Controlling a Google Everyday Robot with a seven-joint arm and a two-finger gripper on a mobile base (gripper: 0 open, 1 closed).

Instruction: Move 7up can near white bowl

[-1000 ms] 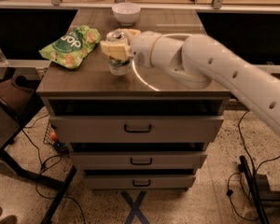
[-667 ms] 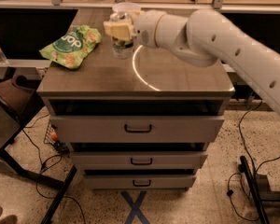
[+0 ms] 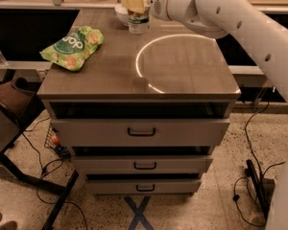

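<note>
The 7up can (image 3: 138, 22), white and green, is upright at the far end of the brown countertop (image 3: 182, 71), right next to the white bowl (image 3: 121, 13), which is partly hidden behind it. My gripper (image 3: 136, 3) reaches in from the right and is shut on the top of the can. The can's base is at the counter or above it; I cannot tell which.
A green snack bag (image 3: 73, 46) lies on the left part of the counter. A bright ring of light (image 3: 175, 61) falls on the middle. The cabinet below has three drawers (image 3: 141, 131). A dark chair (image 3: 14, 99) and cables are on the floor at left.
My gripper has carried the can from the middle-left of the counter toward the far end, up to the white bowl.
</note>
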